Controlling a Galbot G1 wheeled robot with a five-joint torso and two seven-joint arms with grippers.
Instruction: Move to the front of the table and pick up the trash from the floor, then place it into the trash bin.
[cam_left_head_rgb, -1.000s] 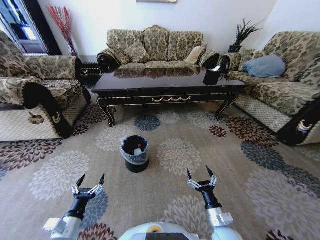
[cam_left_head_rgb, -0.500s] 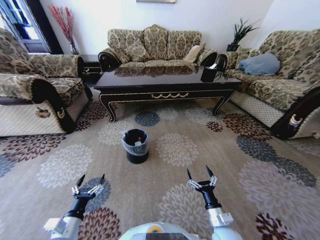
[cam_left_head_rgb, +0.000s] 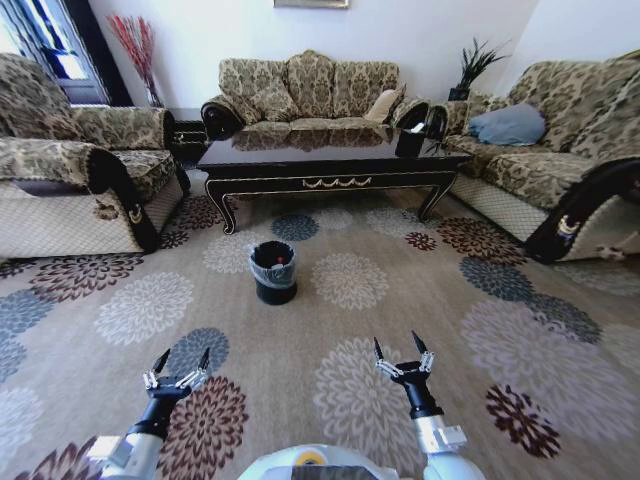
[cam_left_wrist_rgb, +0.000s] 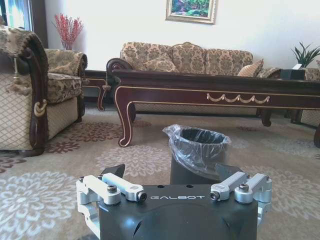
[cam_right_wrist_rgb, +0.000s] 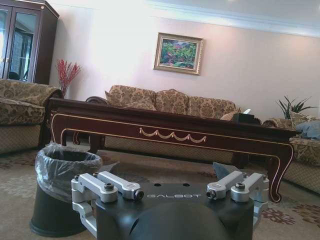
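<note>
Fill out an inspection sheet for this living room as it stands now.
Surface: beige floral carpet; no loose litter seen on it.
Job's things: black trash bin with plastic liner stands upright on the carpet in front of the dark coffee table; something white and something red lie inside it.
Clutter: black tissue box on the table's right end.
Grippers: left gripper and right gripper both open and empty, held low ahead of the robot.
Cables: nothing seen.
Surroundings: patterned sofas on three sides, potted plant, red dried stems, framed painting.
</note>
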